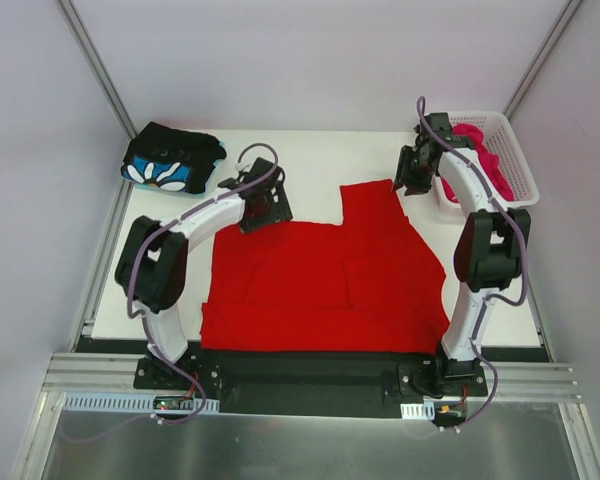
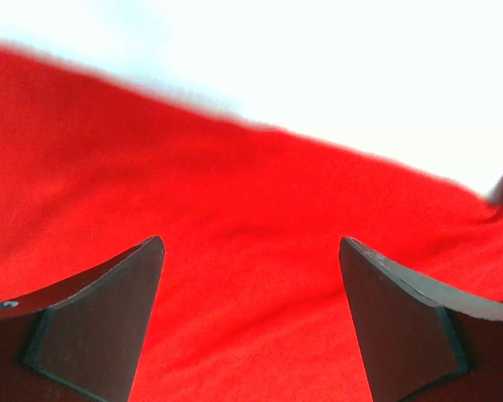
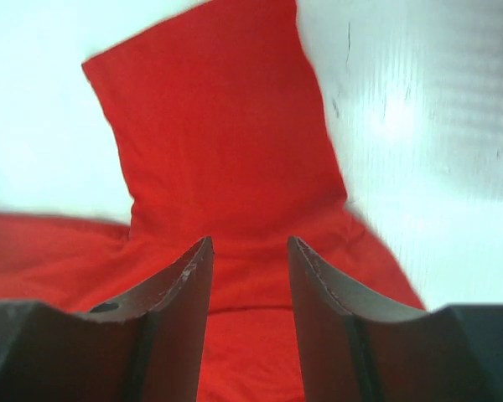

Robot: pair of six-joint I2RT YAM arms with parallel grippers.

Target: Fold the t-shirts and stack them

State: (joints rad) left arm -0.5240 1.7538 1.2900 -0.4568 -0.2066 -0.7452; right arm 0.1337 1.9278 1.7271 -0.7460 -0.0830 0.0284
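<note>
Folding the red t-shirt (image 1: 320, 285) well from here likely means each arm pinching only the top layer at a far corner, lifting low, and carrying the edge evenly toward the near hem so no crease is dragged in. The shirt lies spread flat across the middle of the white table (image 1: 310, 150), its near hem along the arms' bases. The left jaws stand wide apart and grasp nothing. They hover just above the shirt's far-left edge, and red cloth fills the left wrist view beneath and between them. The right jaws are parted more narrowly and are also empty. They are poised over the far-right side, where a red flap (image 3: 218, 126), possibly a sleeve though the blurred view does not settle it, juts toward the back of the table just ahead of the tips. A black flower-print t-shirt (image 1: 170, 165) sits folded at the far-left corner. A magenta-pink t-shirt (image 1: 475, 150) lies in the white lattice basket (image 1: 520, 175) at far right.
</note>
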